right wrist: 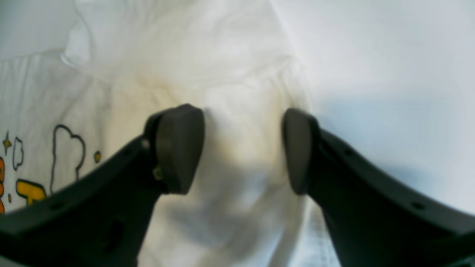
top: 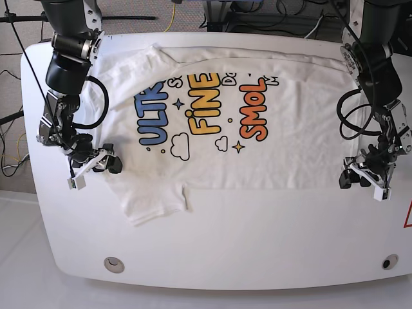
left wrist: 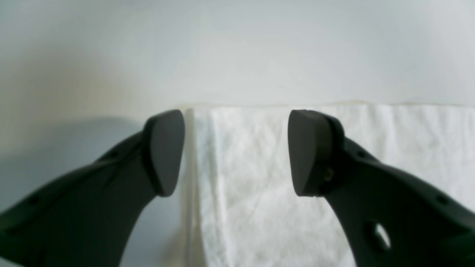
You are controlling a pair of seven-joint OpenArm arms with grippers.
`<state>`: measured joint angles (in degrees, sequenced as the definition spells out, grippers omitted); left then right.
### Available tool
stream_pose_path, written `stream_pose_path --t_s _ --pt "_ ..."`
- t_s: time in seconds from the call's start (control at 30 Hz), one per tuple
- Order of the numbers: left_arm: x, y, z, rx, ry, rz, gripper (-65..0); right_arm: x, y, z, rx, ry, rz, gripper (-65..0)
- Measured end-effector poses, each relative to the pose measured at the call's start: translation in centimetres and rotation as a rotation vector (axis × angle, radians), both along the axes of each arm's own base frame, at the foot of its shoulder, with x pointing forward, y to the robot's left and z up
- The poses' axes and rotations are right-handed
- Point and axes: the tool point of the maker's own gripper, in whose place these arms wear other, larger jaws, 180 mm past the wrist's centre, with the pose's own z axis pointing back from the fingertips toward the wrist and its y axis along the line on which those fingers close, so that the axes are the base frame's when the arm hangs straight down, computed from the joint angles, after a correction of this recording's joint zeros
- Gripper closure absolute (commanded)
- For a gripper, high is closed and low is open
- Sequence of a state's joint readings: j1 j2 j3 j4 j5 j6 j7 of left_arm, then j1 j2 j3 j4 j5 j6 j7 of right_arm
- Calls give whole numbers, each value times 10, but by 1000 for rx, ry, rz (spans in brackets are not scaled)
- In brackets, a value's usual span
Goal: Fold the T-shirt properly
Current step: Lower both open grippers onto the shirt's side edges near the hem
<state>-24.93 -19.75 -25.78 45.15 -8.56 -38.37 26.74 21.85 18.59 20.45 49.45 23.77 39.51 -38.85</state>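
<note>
1. Your left gripper (left wrist: 236, 152) has its dark pads spread wide with nothing between them. It sits over the hem corner of the white short-sleeved cloth T-shirt (top: 257, 148), at about 3 o'clock on the white table (top: 225, 238) in the base view.
2. Your right gripper (right wrist: 243, 148) is also wide and empty, poised over bunched cloth by the near sleeve (top: 151, 206), around 9 o'clock.
3. The T-shirt lies spread print-up across the table, collar toward 9 o'clock. Its far edge, at 12 o'clock, looks turned over in a narrow band.
4. Judging from this, little is done: only the far sleeve is folded in, the body is folded over only on its far side, and you hold no cloth yet.
</note>
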Motion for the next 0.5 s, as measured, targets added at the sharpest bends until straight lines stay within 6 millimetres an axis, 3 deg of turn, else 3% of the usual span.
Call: stream_pose_path --t_s 0.27,0.5 --pt "5 -21 -19 -14 45 -74 -423 3 -1 -1 1 -17 -7 -361" --pt "3 -15 -27 -1 83 -54 -435 2 -2 -2 10 -16 -19 -361"
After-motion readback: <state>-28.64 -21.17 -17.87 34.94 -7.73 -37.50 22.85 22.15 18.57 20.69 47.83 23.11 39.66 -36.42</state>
